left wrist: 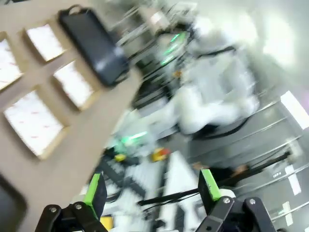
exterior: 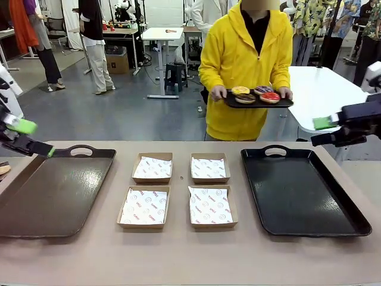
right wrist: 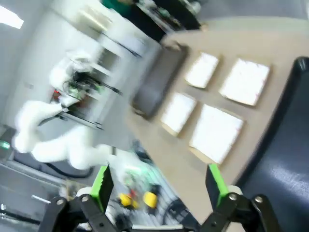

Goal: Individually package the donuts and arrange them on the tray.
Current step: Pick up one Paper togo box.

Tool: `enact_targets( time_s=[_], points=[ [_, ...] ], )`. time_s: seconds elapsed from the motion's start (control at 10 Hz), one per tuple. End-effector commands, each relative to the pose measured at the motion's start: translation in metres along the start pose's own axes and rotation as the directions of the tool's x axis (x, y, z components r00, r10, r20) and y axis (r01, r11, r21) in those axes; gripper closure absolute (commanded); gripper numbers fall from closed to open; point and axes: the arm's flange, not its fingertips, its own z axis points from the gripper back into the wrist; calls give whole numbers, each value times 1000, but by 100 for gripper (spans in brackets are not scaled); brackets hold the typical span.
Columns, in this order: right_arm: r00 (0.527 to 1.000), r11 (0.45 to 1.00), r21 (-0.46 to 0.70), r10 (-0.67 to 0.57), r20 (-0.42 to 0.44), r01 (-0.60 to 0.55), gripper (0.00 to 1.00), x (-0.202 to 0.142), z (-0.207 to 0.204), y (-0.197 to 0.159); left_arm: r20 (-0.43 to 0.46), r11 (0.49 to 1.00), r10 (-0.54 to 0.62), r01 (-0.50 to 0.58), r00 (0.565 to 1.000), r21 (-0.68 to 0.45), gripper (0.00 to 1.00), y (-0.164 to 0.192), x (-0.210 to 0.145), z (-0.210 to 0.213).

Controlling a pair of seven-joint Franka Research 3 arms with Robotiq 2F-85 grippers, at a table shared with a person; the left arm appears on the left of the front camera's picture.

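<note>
The left claw hangs spread and empty at the frame's left edge, near the far corner of the brown tray. The right claw, equally spread and empty, hovers at the right edge beyond the black tray. The front view gives the donuts: four on a small dark tray held by a person in yellow, upper centre, past the desk. Four paper-lined boxes lie between the big trays. Both wrist views are motion-blurred, the boxes' print unreadable.
</note>
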Motion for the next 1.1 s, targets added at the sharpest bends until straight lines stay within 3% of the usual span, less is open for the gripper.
enact_targets(
  time_s=[0.0, 0.5, 1.0],
  points=[
    [993, 984, 140, -114, 12, 111, 0, -50, -8, -33, 127, 975, 211, -200, 969, -95, 0, 30, 3, 20],
    [976, 973, 93, -216, 28, 213, 0, -73, 29, -80, 215, 928, 371, -369, 904, -52, 0, 78, -23, 76],
    [987, 986, 59, -156, 38, 153, 0, -68, 25, -58, 317, 901, 400, -432, 860, 33, 0, 86, -38, 104]
  ],
)
